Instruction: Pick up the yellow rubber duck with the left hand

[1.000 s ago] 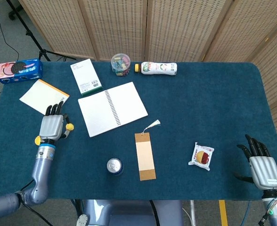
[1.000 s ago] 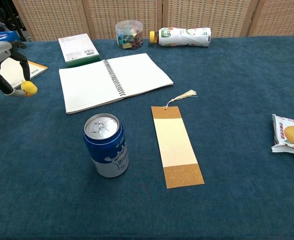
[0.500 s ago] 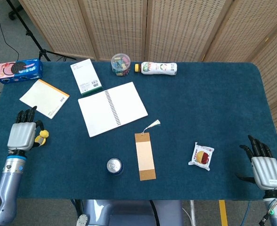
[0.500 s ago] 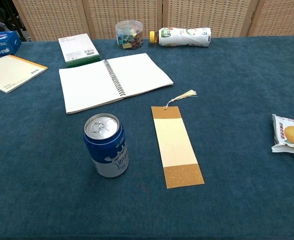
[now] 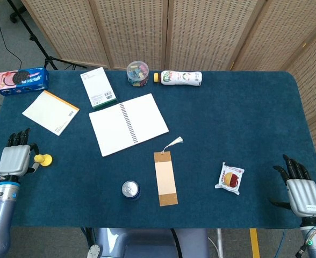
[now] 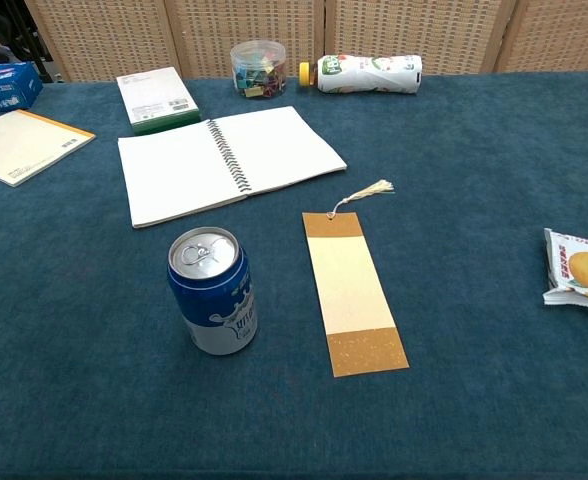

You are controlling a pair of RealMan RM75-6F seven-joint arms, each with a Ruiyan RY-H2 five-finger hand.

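The yellow rubber duck (image 5: 43, 159) shows only in the head view, at the table's far left edge. It sticks out on the right side of my left hand (image 5: 15, 159), which pinches it between thumb and fingers. My right hand (image 5: 301, 189) hovers off the front right corner with its fingers spread, holding nothing. Neither hand nor the duck appears in the chest view.
An open notebook (image 5: 128, 123), a bookmark (image 5: 165, 177) and a blue can (image 5: 130, 189) lie mid-table. A snack packet (image 5: 230, 178) sits toward the right. A notepad (image 5: 50, 112), a cookie box (image 5: 22, 80), a white box (image 5: 98, 87), a clip jar (image 5: 137, 72) and a bottle (image 5: 180, 78) line the back.
My left hand has carried the duck leftward and toward the front, from beside the notepad to the table's left edge, leaving the chest view. The right hand has barely moved.
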